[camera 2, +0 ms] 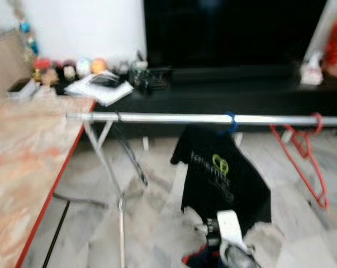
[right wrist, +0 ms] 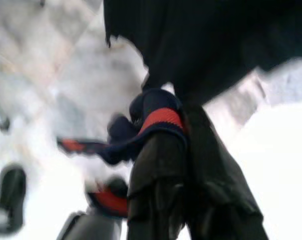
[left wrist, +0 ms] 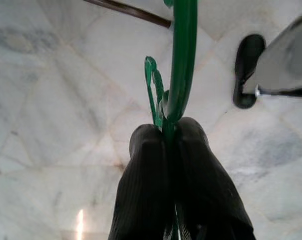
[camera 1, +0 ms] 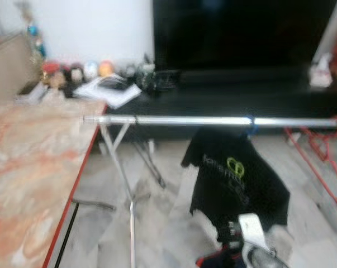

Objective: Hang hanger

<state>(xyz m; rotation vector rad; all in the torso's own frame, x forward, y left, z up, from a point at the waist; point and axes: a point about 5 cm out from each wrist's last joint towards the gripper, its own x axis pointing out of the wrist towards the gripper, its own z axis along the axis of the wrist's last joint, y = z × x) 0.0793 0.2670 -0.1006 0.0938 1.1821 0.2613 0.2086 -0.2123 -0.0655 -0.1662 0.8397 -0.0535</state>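
Note:
In the left wrist view my left gripper (left wrist: pixel 167 134) is shut on a green hanger (left wrist: pixel 182 60), which rises from between the fingers above the marble floor. My right gripper (right wrist: pixel 183 137) is shut on a dark navy garment with red trim (right wrist: pixel 158 117), seen low in the eye views as a navy and red bundle (camera 1: pixel 216 260) beside my silver right wrist (camera 1: pixel 252 231). A silver rail (camera 1: pixel 213 120) runs across at mid height. On it a black T-shirt with a green logo (camera 1: pixel 235 178) hangs from a blue hanger hook (camera 1: pixel 248 124), just above my right arm.
Red hangers (camera 1: pixel 319 148) hang at the rail's right end. A marble-look table with a red edge (camera 1: pixel 34 178) stands on the left. The rail's folding metal legs (camera 1: pixel 123 173) stand by it. A dark low cabinet with clutter (camera 1: pixel 123 84) runs behind.

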